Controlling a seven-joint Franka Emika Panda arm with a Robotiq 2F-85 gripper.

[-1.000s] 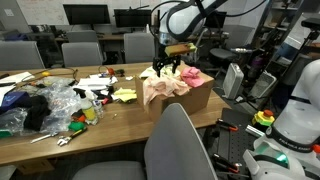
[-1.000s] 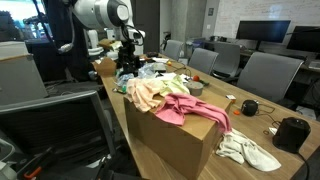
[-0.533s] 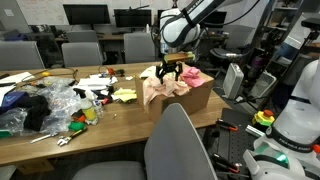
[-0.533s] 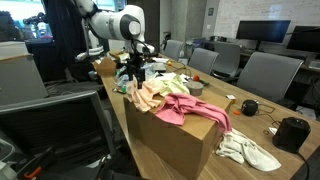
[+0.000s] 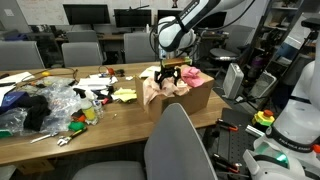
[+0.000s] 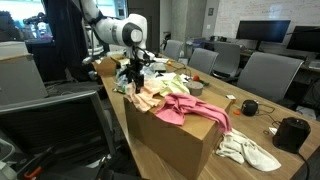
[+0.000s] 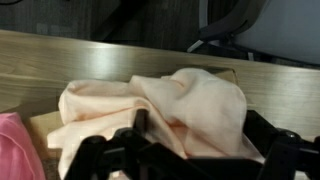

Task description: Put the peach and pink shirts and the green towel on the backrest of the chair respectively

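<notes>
Fingers [image 5: 161, 75] of the gripper [image 5: 168, 74] are spread wide and hold nothing. In an exterior view they point straight down over the peach shirt [image 5: 160, 91], tips at the cloth surface; actual contact cannot be confirmed. This shirt is heaped on the flat top of a cardboard box [image 5: 198, 101] that stands at one end of the wooden table [image 5: 110, 122]. The pink shirt [image 5: 198, 77] lies on the same box, just beside the peach one, on the side away from the gripper. The backrest of the chair [image 5: 180, 145] — broad, grey, bare — stands at the near table edge, close to the box.

In an exterior view the gripper [image 6: 137, 74] sits above the far end of the box [image 6: 175, 148]. The peach shirt [image 6: 153, 96] spills over the box edge and the pink shirt [image 6: 197, 110] drapes across the near corner. The white towel [image 6: 250, 152] lies crumpled on the table beside the box, near the table's near edge.

Wrist view — both dark fingers [image 7: 108, 156] frame the peach shirt [image 7: 175, 105], which fills the gap beneath them. A strip of the pink shirt [image 7: 12, 142] shows at the lower corner.
</notes>
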